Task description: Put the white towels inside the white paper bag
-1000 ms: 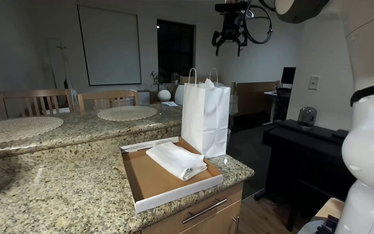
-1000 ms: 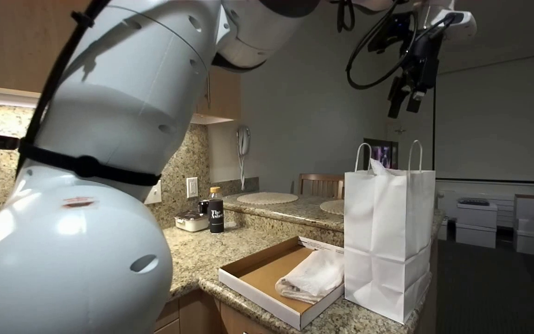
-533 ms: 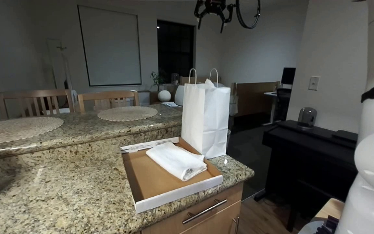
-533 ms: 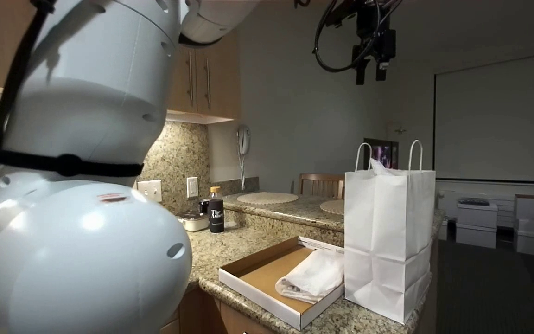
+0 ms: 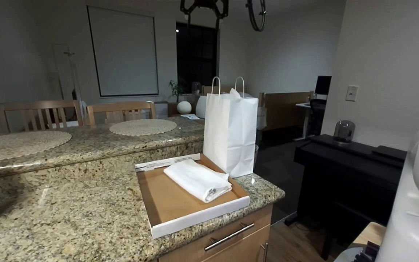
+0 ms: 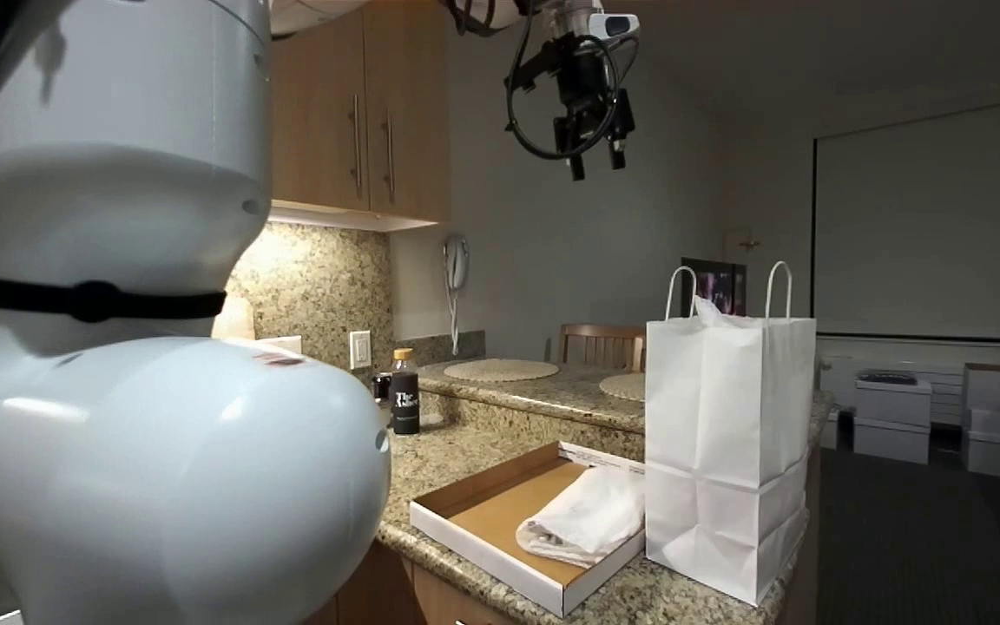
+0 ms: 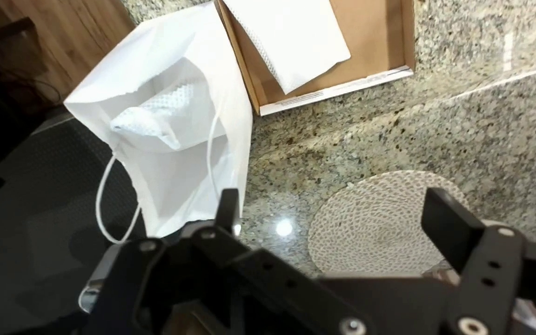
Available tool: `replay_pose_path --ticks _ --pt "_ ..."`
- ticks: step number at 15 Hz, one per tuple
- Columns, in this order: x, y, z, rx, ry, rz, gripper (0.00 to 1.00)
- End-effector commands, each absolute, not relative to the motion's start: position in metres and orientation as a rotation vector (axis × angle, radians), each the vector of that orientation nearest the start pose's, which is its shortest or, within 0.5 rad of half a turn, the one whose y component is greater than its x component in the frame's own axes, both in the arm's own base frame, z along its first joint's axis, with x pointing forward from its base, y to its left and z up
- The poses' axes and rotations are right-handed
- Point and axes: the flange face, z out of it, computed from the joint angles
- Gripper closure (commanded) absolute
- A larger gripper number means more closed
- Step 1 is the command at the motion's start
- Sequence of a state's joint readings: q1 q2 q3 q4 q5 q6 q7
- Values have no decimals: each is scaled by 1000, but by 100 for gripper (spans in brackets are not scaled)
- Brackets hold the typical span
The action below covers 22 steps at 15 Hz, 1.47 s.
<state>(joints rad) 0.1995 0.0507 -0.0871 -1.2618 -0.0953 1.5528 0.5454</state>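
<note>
A folded white towel [image 5: 198, 179] lies in the shallow cardboard tray [image 5: 164, 203]. Right beside that tray, the white paper bag [image 6: 704, 408] stands upright with both loop handles raised. From above, in the wrist view, another white towel [image 7: 165, 111] shows inside the mouth of the bag [image 7: 149, 53]; its tip pokes up at the rim in both exterior views. My gripper [image 6: 597, 165] hangs high above the counter, well apart from bag and tray. Its fingers [image 7: 452, 225] are spread wide with nothing between them; below the gap lies a woven placemat.
A raised granite ledge [image 5: 86, 145] runs behind the tray, bearing round placemats [image 5: 143, 126]. A dark bottle [image 6: 404, 399] stands on the counter further back. Beside the bag, the counter ends at an edge [image 5: 273, 191]. Chairs [image 5: 122, 109] stand behind the ledge.
The arm and open gripper have swung left in both exterior views, away from above the bag. The bag, tray and towels stay where they were.
</note>
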Motion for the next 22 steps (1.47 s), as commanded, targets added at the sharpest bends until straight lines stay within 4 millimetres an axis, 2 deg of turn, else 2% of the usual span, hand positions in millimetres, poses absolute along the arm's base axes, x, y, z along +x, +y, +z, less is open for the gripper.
replay_pose_path --ticks 1,3,6,9,12,15,17,18,22 --pt "541 95 714 -3122 392 -475 0" --pt "539 110 698 -3089 353 -480 0" --pt "538 111 659 -3061 360 -370 0" --pt "534 115 612 -3116 320 -208 0" --pt "527 118 576 -3174 312 -83 0" --pt "519 122 558 -3182 279 -22 0" --pt "517 128 558 -3182 329 -4 0" --pt "529 130 554 -3190 324 -14 0" --pt "527 133 557 -3190 315 -19 0"
